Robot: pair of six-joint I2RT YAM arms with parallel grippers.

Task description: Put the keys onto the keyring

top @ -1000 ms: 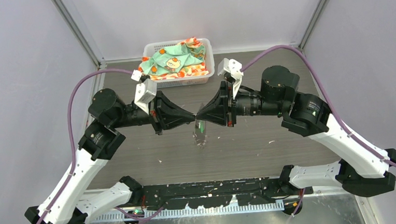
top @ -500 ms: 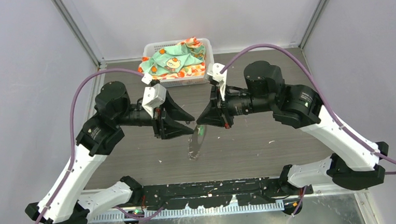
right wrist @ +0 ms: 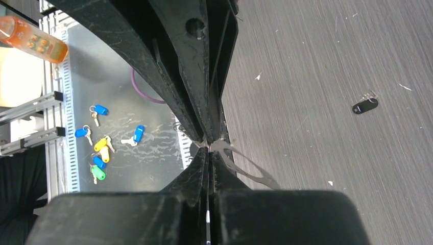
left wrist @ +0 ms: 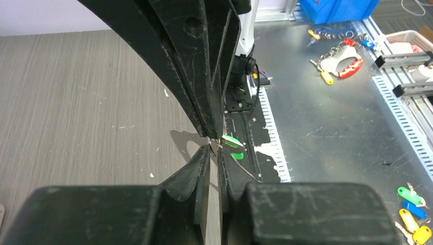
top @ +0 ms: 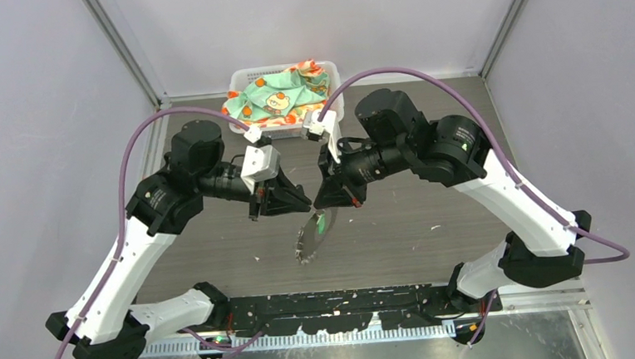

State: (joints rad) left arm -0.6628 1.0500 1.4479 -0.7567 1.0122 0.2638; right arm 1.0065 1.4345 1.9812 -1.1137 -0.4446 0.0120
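Observation:
The keyring [top: 308,238], a thin toothed silver loop, hangs above the table between the two arms. My right gripper [right wrist: 208,147] is shut on its rim, and the loop [right wrist: 247,171] hangs out from the fingers towards the near edge. The green-headed key [top: 323,222] hangs at the ring's top; in the left wrist view the green key [left wrist: 232,141] sits just right of my left gripper [left wrist: 214,152]. The left jaws show a thin slit, with a fine metal piece at their tips; whether they hold it is unclear. The black-headed key [right wrist: 365,106] lies flat on the table.
A white basket [top: 290,129] holding patterned cloth stands at the back of the table. Several coloured spare keys [right wrist: 99,150] lie on the metal bench beyond the near edge, beside an orange bottle [right wrist: 33,38]. More keys [left wrist: 339,56] lie on that bench.
Both arms have swung forward and down, tilting the keyring towards the near edge. The left jaws opened and came almost together again; the right jaws closed fully on the ring.

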